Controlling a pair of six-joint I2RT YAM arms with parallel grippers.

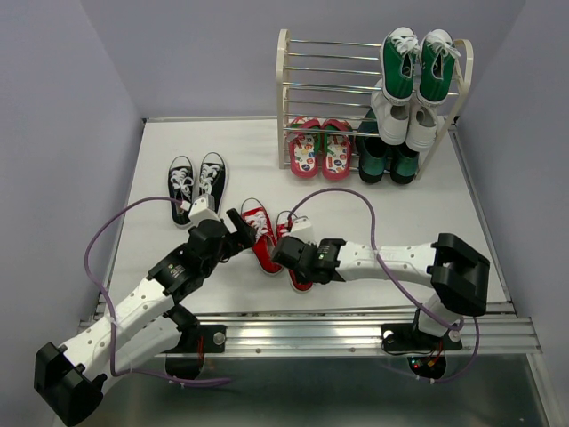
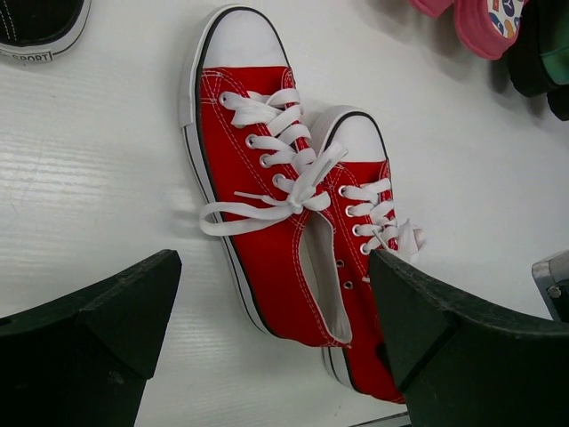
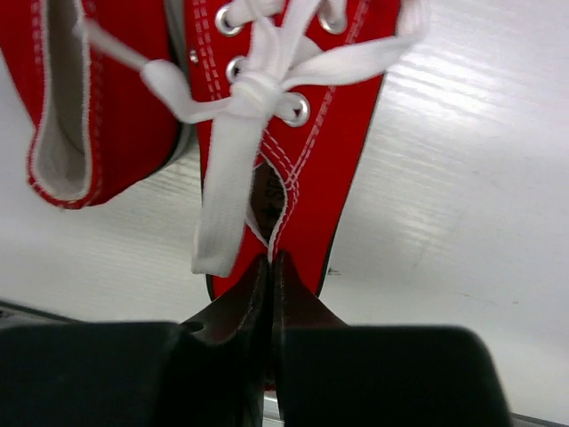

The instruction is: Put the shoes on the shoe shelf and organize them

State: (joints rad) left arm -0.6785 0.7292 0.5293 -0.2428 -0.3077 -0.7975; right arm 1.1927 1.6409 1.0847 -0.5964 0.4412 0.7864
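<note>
**Thin heel pinch on a red sneaker, its mate pressed alongside**

The right jaws are closed tight on the heel rim of one of the red sneakers [image 1: 271, 240], gripping only a thin canvas edge. The left jaws are spread wide and hold nothing, poised over the same pair.

The pair lies near the front of the tabletop [image 1: 160, 160], well apart from the shoe shelf [image 1: 286, 84] at the back.

With so little material in the grip, the gripped sneaker [image 3: 293, 178] could swing toe-down or slip free on a lift. Its mate [image 3: 89, 107] touches it and loose laces trail between them, so it may be dragged along. The two wrists are also close enough to bump.

The tabletop is white, faintly ribbed and slightly glossy, so shoes should slide easily. Plain lavender walls [image 1: 53, 89] enclose it.
</note>
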